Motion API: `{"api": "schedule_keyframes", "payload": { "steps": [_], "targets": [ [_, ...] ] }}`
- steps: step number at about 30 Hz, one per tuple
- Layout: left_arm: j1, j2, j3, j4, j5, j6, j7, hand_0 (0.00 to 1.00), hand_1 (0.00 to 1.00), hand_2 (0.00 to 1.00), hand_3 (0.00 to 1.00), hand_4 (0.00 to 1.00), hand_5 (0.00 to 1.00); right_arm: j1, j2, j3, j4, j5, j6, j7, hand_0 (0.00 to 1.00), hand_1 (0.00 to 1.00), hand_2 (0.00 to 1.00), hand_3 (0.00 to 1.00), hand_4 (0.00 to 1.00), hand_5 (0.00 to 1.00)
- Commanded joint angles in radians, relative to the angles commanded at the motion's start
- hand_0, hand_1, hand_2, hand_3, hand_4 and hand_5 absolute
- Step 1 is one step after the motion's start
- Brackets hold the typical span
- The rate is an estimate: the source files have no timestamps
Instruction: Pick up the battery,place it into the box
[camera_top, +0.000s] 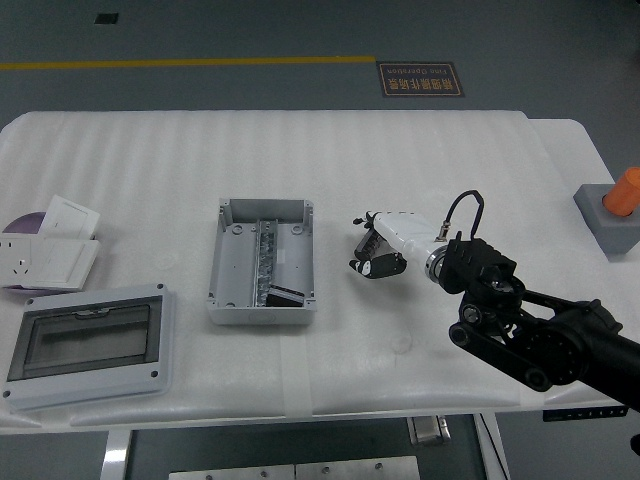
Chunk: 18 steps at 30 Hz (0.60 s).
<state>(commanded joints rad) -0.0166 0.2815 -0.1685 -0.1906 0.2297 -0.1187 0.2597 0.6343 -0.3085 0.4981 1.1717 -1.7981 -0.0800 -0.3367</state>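
The battery (284, 294), a small dark cylinder, lies inside the open grey box (226, 212) near its front right corner, beside the rail that runs down the box's middle. My right hand (366, 248), white with black fingertips, hovers over the table just right of the box. It is apart from the box, and its loosely bent fingers hold nothing. The black right arm reaches in from the lower right. The left arm is out of view.
A grey lid with a clear window (88, 343) lies at the front left. A white wall socket and papers (45, 255) sit at the left edge. An orange object on a grey block (622, 204) stands off the table's right side.
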Motion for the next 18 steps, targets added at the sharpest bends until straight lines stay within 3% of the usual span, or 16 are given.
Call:
{"api": "schedule_keyframes", "payload": {
  "steps": [3, 4, 15, 18],
  "targets": [
    [-0.001, 0.0, -0.001, 0.0, 0.002, 0.0, -0.001, 0.633, 0.67, 0.562, 0.535, 0.517, 0.497, 0.001, -0.003, 0.002, -0.012, 0.001, 0.006, 0.0, 0.843, 0.82, 0.801, 0.906, 0.777, 0.489],
    [-0.001, 0.0, -0.002, 0.0, 0.002, 0.0, -0.001, 0.632, 0.67, 0.56, 0.533, 0.487, 0.471, 0.002, -0.004, 0.003, -0.015, 0.002, 0.006, 0.0, 0.856, 0.827, 0.817, 0.932, 0.826, 0.624],
    [-0.003, 0.001, -0.002, 0.0, 0.001, 0.0, -0.003, 0.632, 0.67, 0.559, 0.53, 0.474, 0.469, 0.004, -0.012, -0.009, -0.02, -0.003, -0.004, 0.011, 0.854, 0.828, 0.815, 0.922, 0.84, 0.643],
    [-0.003, 0.002, -0.002, 0.0, 0.001, 0.0, -0.004, 0.631, 0.669, 0.559, 0.531, 0.47, 0.471, 0.002, -0.017, -0.013, -0.014, -0.002, -0.008, 0.012, 0.848, 0.813, 0.796, 0.909, 0.823, 0.603]
  ]
}}
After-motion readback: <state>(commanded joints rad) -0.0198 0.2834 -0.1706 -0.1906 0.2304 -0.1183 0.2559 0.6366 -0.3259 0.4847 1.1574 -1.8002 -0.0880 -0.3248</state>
